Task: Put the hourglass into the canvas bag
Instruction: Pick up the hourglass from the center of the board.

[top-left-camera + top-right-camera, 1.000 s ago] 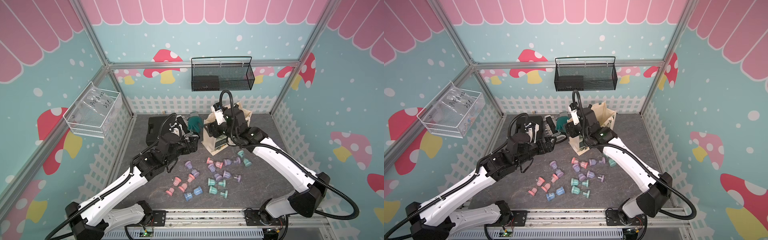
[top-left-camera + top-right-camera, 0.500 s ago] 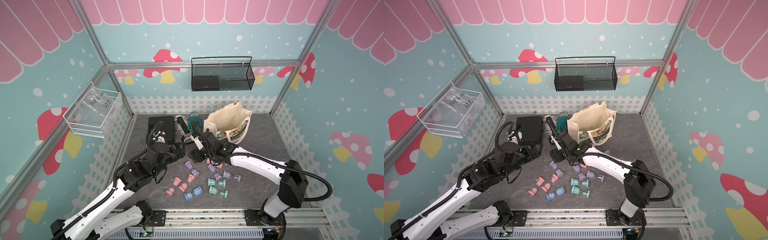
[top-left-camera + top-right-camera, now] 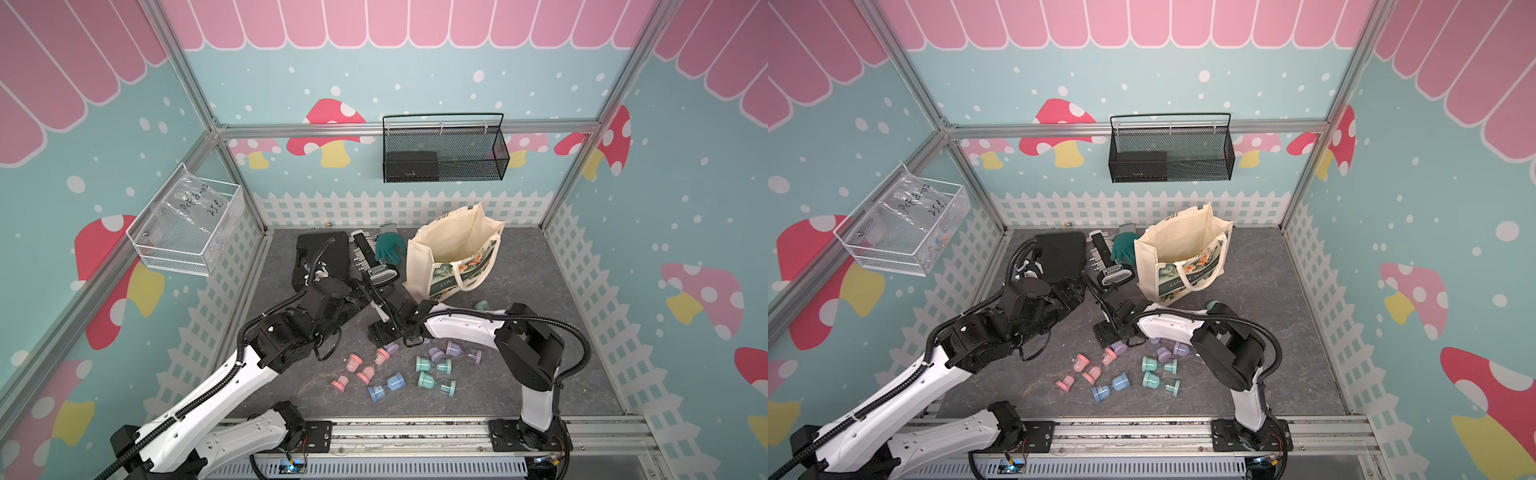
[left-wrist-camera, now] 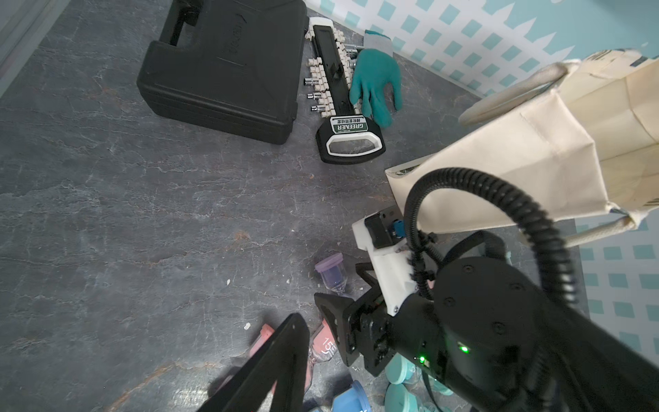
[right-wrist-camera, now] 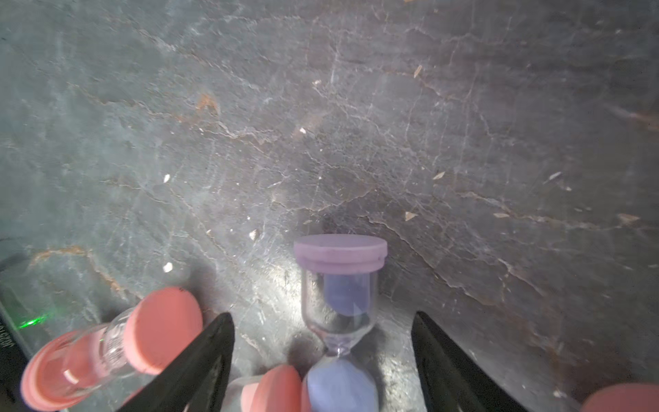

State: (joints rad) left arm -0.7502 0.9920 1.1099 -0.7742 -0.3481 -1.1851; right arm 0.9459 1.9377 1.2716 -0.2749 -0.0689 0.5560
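Right wrist view: right gripper point(image 5: 322, 317) sits low over the grey table point(image 5: 392, 125), jaws spread, nothing clamped. The purple hourglass point(image 5: 340, 285) appears to lie on its side in the gap between the two fingers point(image 5: 207, 356). Its neck is about level with the tips and its far cap points away beyond them. Floor shows on either side of it; no contact seen.

Judgement: the spread is set wider than the bulb so the jaws can straddle it before closing on the narrow middle. Step in hand is pre-grasp; the pick is not yet made.

A pink hourglass point(image 5: 107, 349) lies just outside one finger. A pink cap point(image 5: 274, 388) sits inside the gap, touching or nearly touching the purple bulb. Risk: it gets pinched along with the target.

In a top view the canvas bag point(image 3: 453, 253) stands upright beyond the fingertips, near but not touching. Its open mouth suits a drop from above.

The left gripper point(image 3: 357, 296) hovers beside the right wrist. Only one of its fingers shows in the left wrist view, so spread or closed I cannot tell.
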